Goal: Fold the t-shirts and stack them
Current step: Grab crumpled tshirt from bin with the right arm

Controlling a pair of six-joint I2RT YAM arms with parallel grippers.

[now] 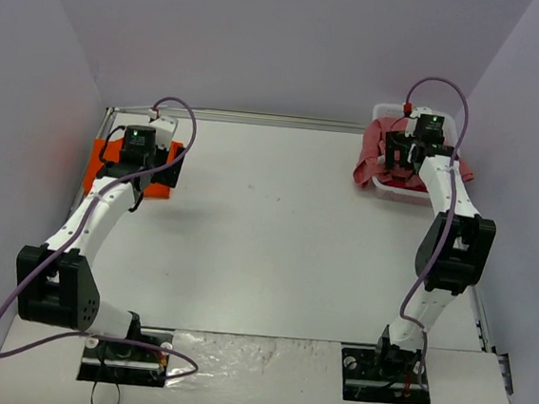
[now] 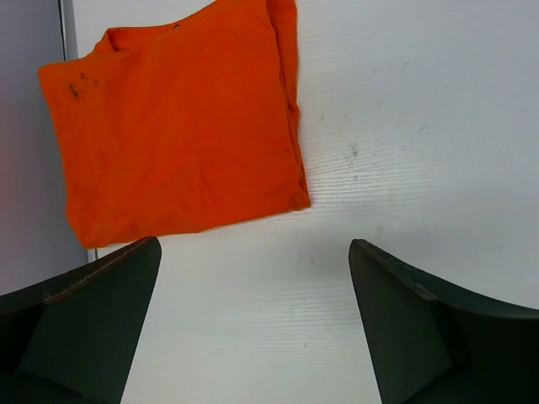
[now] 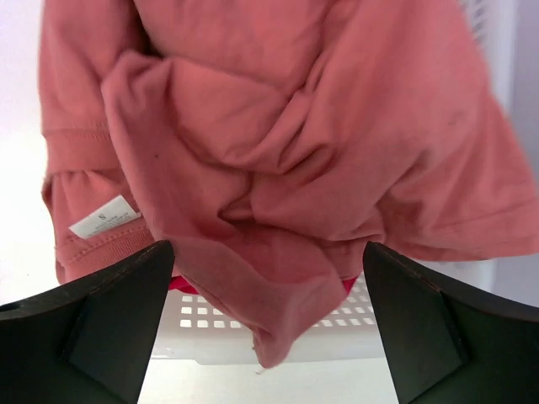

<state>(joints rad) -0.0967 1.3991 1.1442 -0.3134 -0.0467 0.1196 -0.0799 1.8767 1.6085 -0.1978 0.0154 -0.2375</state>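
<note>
Top external: the orange t-shirt (image 1: pixel 101 163) lies folded at the table's (image 1: pixel 275 241) far-left corner, likely as the stack's base. The left gripper (image 2: pixel 253 252) and right gripper (image 3: pixel 268 251) both have jaws apart, the right one over the basket's (image 3: pixel 253 326) brick-red t-shirt (image 3: pixel 278 143), probably to grasp it.

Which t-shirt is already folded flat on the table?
The bright orange cloth t-shirt, lying flat and squared; the muted brick-red cloth t-shirt lies crumpled over the white perforated plastic basket.
</note>
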